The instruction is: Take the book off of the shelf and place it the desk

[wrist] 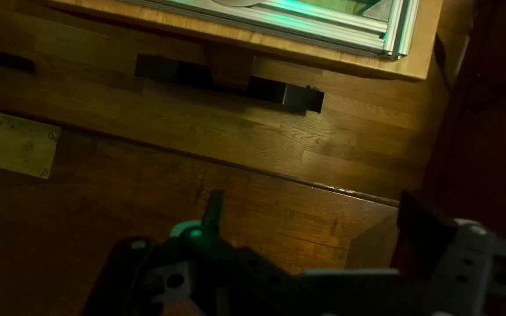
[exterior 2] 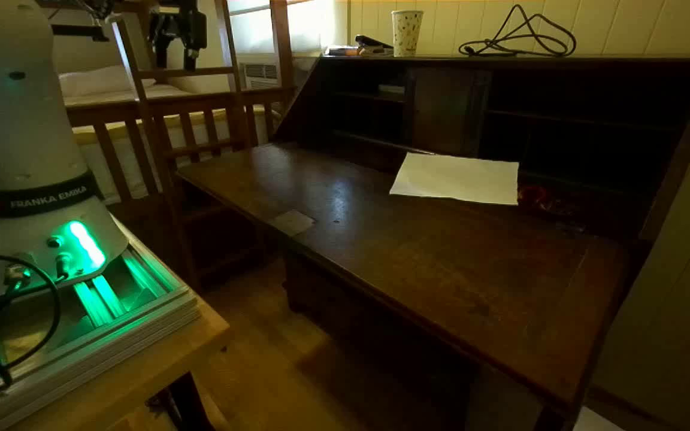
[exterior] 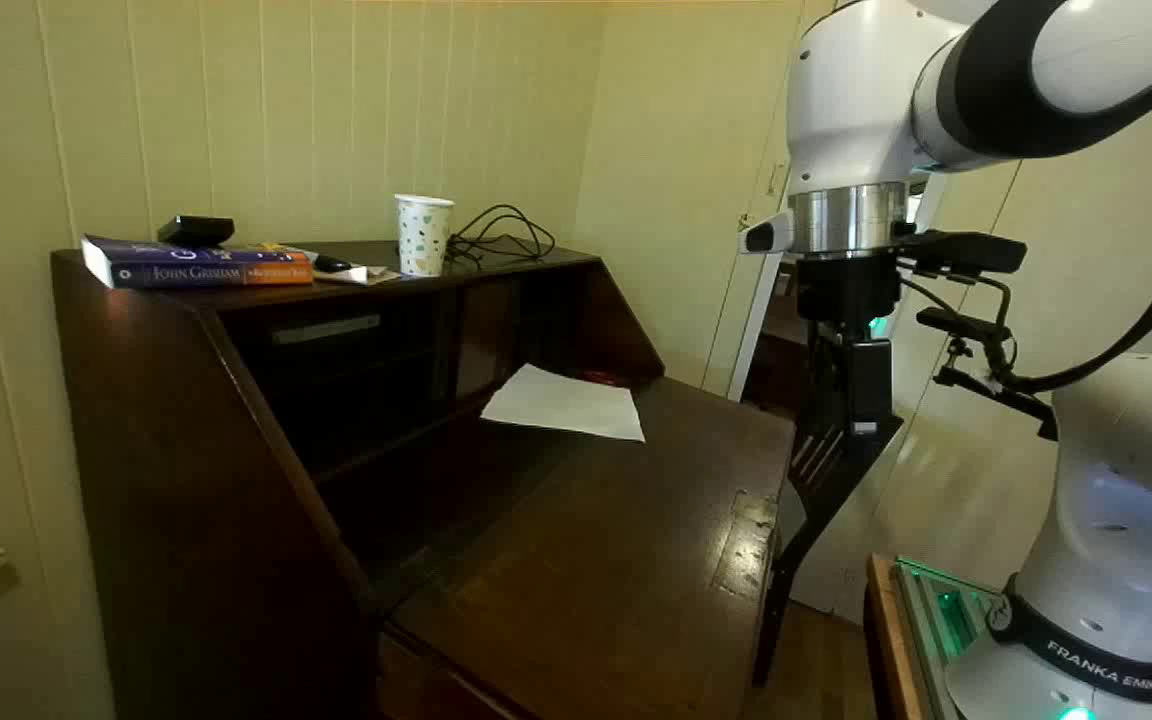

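Upper left, the book [exterior: 204,262], likely light, bendy and slick, invites pinching by its spine [exterior: 211,274]; the gripper [wrist: 311,204] gapes empty.

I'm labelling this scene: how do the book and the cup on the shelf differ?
The book lies flat; the cup stands upright, rising higher. The book shows bluish-purple and orange, with lettering; the cup is white with scattered flecks. Both rest on the shelf.
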Controlling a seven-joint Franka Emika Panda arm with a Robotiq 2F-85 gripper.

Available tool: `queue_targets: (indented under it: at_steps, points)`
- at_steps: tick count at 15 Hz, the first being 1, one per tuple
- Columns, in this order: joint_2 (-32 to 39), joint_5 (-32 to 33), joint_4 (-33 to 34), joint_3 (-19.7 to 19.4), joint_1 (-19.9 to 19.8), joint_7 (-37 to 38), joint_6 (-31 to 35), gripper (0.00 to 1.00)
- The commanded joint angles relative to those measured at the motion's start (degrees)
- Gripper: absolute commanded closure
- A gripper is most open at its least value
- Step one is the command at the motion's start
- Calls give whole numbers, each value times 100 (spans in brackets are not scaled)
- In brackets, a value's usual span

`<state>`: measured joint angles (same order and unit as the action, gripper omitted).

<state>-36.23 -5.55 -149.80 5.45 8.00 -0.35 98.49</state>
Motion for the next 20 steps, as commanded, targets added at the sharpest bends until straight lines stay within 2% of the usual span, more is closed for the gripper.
queue_targets:
  at_steps: [1,6,10,13,17,20]
  points:
    - [1,-7,13,15,-17,-7,-18,0]
    - [37,-167,46,20,-24,148,90,0]
    - [247,-765,329,343,12,1152,1333,0]
    - [585,-919,909,721,12,1799,2255,0]
    - [1232,-300,2054,1155,-271,2449,3440,0]
    - [1803,504,3077,1332,-531,2560,3868,0]
